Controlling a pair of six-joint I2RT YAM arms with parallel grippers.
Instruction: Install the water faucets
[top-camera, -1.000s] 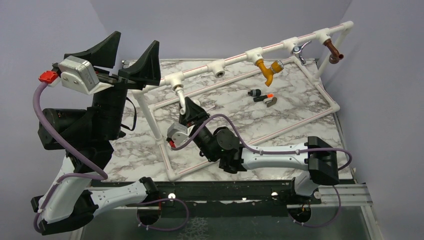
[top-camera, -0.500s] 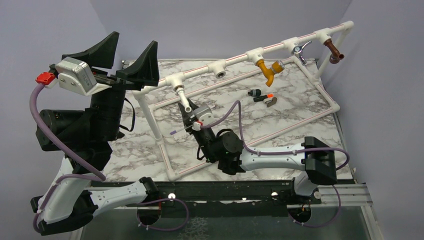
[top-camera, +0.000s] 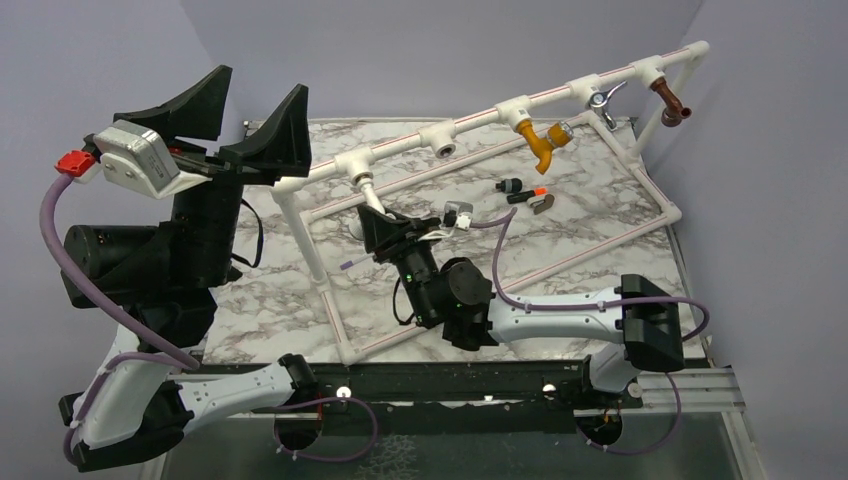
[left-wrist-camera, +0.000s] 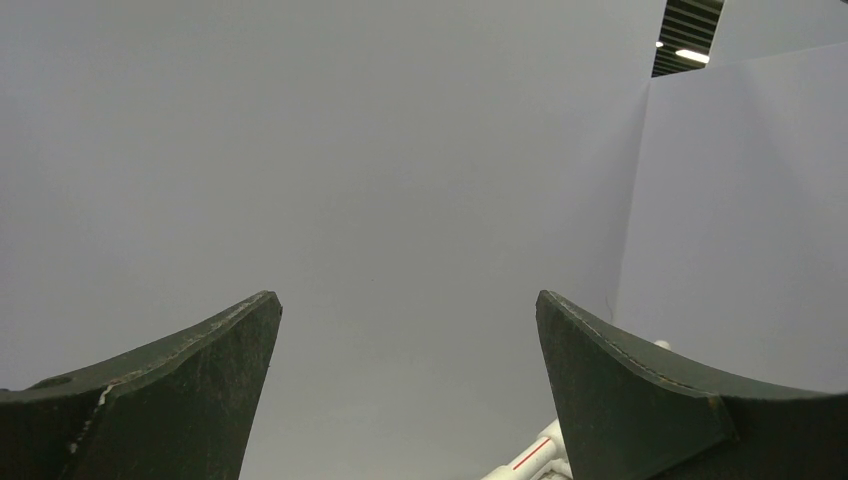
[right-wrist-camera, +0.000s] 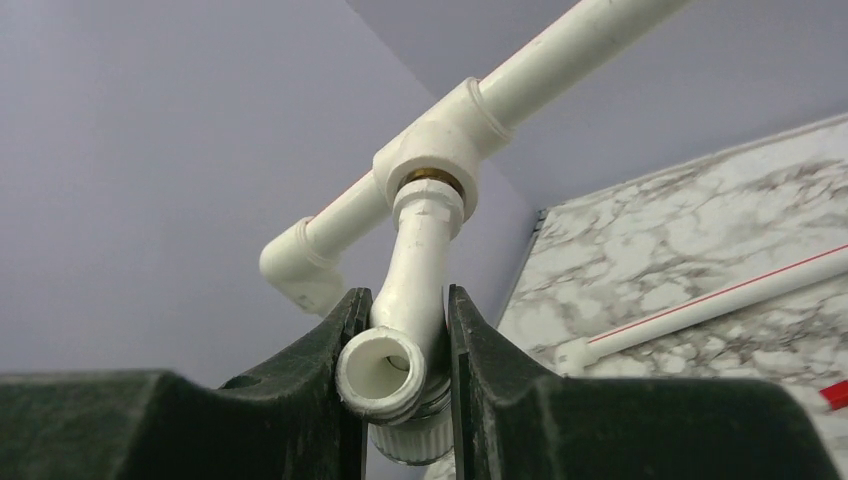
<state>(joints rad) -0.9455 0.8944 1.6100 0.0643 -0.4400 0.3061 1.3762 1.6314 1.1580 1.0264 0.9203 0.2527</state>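
Observation:
A white water faucet (right-wrist-camera: 415, 270) hangs from the leftmost tee socket (right-wrist-camera: 440, 150) of the white pipe frame (top-camera: 470, 120), its threaded end seated in the socket. My right gripper (right-wrist-camera: 405, 300) is shut on its lower body, one finger on each side, with the spout mouth facing the camera. From above, the same faucet (top-camera: 368, 193) shows just over the right gripper (top-camera: 385, 228). My left gripper (top-camera: 255, 95) is raised at the far left, open, holding nothing; in its wrist view the left gripper (left-wrist-camera: 408, 310) faces the grey wall.
A mustard-yellow faucet (top-camera: 540, 143), a chrome-levered one (top-camera: 603, 98) and a brown one (top-camera: 668, 100) hang from sockets further right. One tee socket (top-camera: 440, 140) has nothing in it. A black-and-orange faucet (top-camera: 525, 192) lies on the marble table (top-camera: 600, 210) inside the frame's base.
My right wrist has turned while shut on the white faucet; its camera housing swung from lower left over to the right. The left arm has drifted slightly left.

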